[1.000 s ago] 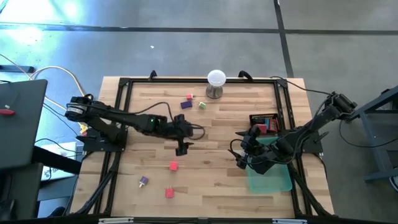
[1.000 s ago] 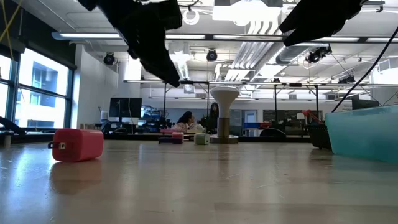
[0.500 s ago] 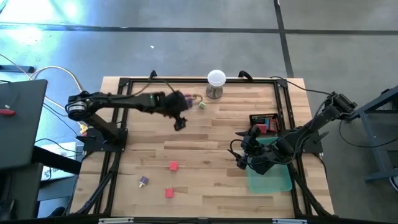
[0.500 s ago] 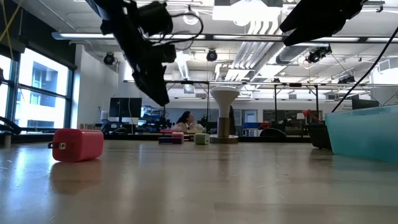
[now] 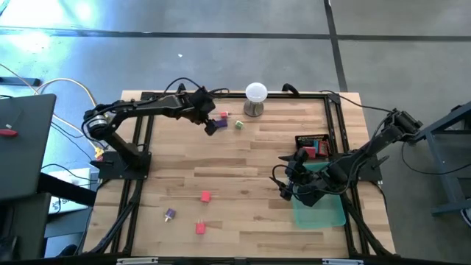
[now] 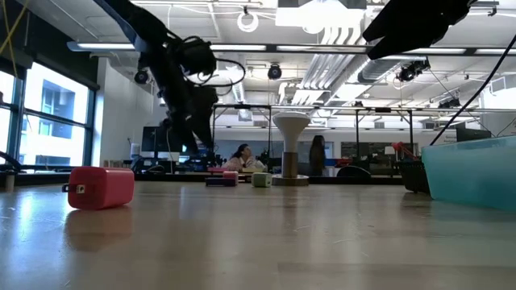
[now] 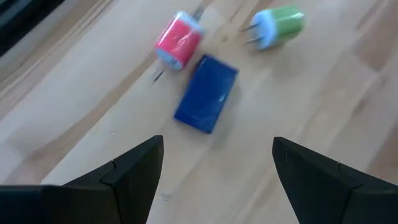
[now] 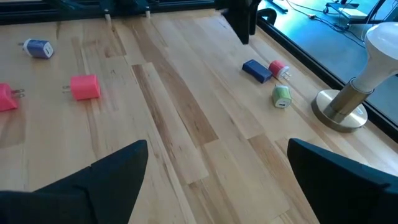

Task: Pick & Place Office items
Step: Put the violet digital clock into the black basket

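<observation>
- The left jaws (image 5: 211, 125) hang over the far side of the desk (image 5: 243, 177), spread apart and holding nothing.
- Just ahead of the left jaws lies a blue block (image 7: 206, 94) flat on the wood.
- Touching or almost touching that block's far end is a red plug (image 7: 178, 48), and a green plug (image 7: 278, 25) lies a little apart, on the side toward the white ball.
- The white ball on a metal stand (image 5: 255, 99) is near these three pieces, at the desk's far edge.
- The right jaws (image 5: 285, 188) hang high by the green tray (image 5: 320, 210), spread wide and empty.
- Beside the right jaws, toward the far edge, a black holder (image 5: 312, 146) has red pieces in it.
- Well apart from both jaws, near the front of the desk, lie a pink plug (image 5: 205, 196), a red plug (image 5: 200, 228) and a purple plug (image 5: 170, 215).
</observation>
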